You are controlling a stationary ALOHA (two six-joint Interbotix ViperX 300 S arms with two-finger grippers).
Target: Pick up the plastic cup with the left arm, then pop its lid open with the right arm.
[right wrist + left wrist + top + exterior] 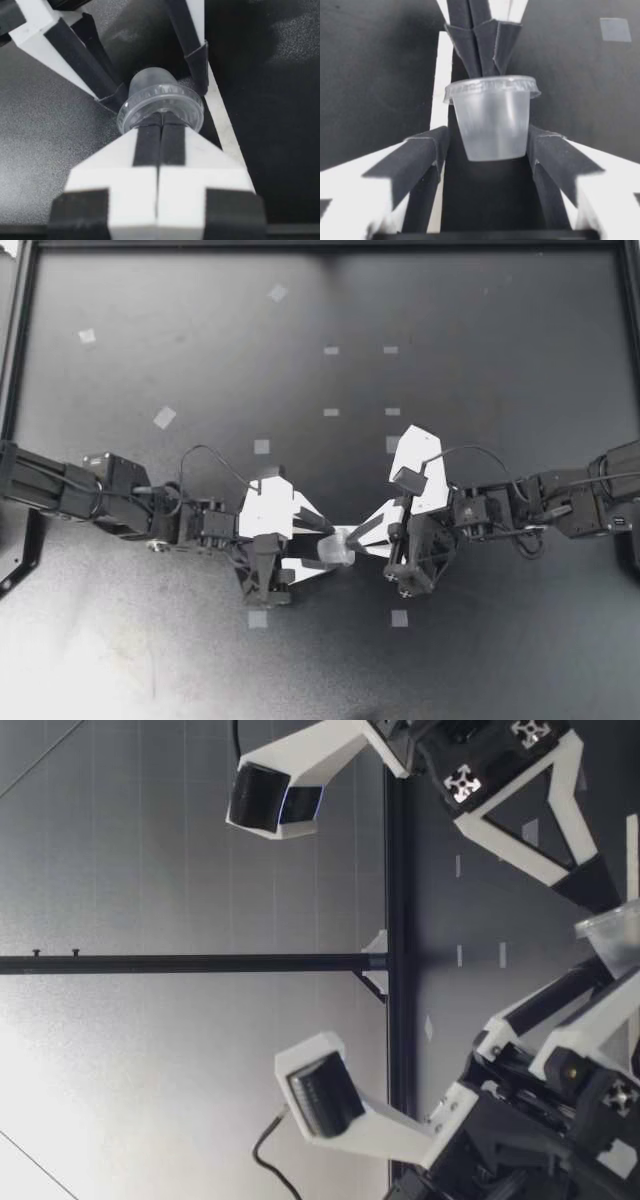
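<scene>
left jaws closing around the cup [340, 552], not yet gripping, right jaws closed at its lid [160, 100] rim. risk: thin rim slips free, or soft cup buckles.

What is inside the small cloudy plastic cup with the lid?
Through the wall of the small cloudy plastic cup no contents show; it looks empty. My left pincer covers two sides, and my shut right pincer hides part of the clear lid.
</scene>
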